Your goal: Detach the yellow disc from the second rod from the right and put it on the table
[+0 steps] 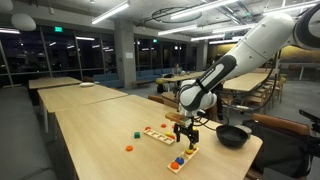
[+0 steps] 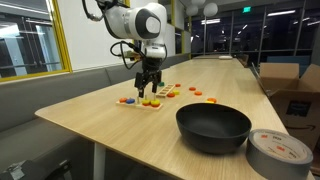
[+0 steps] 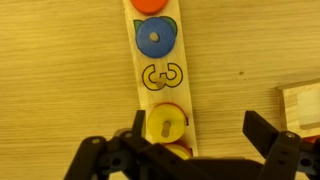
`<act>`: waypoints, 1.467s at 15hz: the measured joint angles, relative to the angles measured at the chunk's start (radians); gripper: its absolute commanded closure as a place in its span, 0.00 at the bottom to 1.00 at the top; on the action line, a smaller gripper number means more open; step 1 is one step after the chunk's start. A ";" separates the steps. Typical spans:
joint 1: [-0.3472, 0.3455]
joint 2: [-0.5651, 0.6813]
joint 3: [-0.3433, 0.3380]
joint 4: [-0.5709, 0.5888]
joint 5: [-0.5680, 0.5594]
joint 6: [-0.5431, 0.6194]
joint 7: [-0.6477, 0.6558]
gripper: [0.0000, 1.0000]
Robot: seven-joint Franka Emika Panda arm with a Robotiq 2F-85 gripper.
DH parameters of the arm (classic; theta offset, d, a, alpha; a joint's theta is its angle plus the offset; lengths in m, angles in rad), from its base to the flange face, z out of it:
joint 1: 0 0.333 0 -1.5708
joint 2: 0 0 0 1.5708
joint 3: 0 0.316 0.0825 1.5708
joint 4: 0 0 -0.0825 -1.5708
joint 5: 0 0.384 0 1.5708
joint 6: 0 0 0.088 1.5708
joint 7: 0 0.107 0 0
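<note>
In the wrist view the yellow disc (image 3: 166, 124) sits on a rod of a narrow light-wood board (image 3: 186, 90). Above it on the board are an empty outline, a blue piece (image 3: 155, 39) and an orange piece (image 3: 148, 5). Another round piece below it is mostly hidden by the gripper. My gripper (image 3: 198, 135) is open and empty; the disc lies by its left finger. In both exterior views the gripper (image 1: 183, 128) (image 2: 149, 88) hovers just above the toy boards on the light-wood table (image 1: 95, 130) (image 2: 100, 122).
A black bowl (image 1: 233, 135) (image 2: 213, 128) stands near the table's end, with a grey tape roll (image 2: 281, 152) beside it. Loose orange pieces (image 1: 129, 148) (image 2: 212, 99) and a green one (image 1: 135, 131) lie on the table. A second wooden board (image 3: 302, 105) lies at the right.
</note>
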 measured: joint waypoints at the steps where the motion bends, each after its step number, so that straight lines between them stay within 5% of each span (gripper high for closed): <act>1: 0.001 0.003 -0.002 -0.001 0.000 0.003 0.005 0.00; 22: 0.015 -0.003 -0.028 -0.082 -0.024 0.114 0.105 0.00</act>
